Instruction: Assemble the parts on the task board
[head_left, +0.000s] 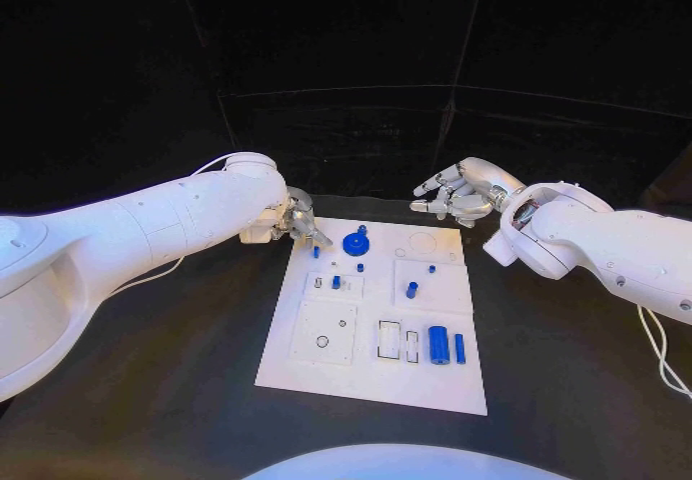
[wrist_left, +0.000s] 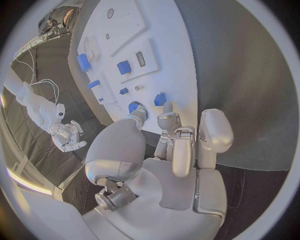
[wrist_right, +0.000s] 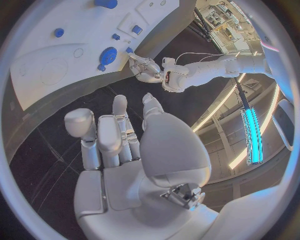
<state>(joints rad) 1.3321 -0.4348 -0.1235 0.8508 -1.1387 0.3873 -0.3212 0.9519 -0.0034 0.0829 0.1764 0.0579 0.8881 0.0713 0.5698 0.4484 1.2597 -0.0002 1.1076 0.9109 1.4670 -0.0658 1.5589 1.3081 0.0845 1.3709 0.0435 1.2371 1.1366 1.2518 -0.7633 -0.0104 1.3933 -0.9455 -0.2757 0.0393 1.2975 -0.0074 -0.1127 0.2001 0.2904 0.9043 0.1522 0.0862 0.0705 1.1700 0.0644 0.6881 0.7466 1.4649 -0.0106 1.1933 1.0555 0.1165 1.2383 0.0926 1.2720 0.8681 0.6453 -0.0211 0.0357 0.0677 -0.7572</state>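
White task board (head_left: 378, 370) is lying mid-bench; I'm hovering my left hand (head_left: 296, 222), released and empty, at its eleven o'clock corner, easing gently toward the small blue block there.

— What's on the surface?
— A white task board (head_left: 378, 385), rectangular, lying flat at the middle, with shallow recesses outlined on it.
— And the parts?
— Small blue pieces: a round disc (head_left: 356, 244) near the far edge, a short peg (head_left: 411, 290) standing mid-board, a fat cylinder (head_left: 438, 344) and a thin bar (head_left: 460, 347) lying side by side nearer.
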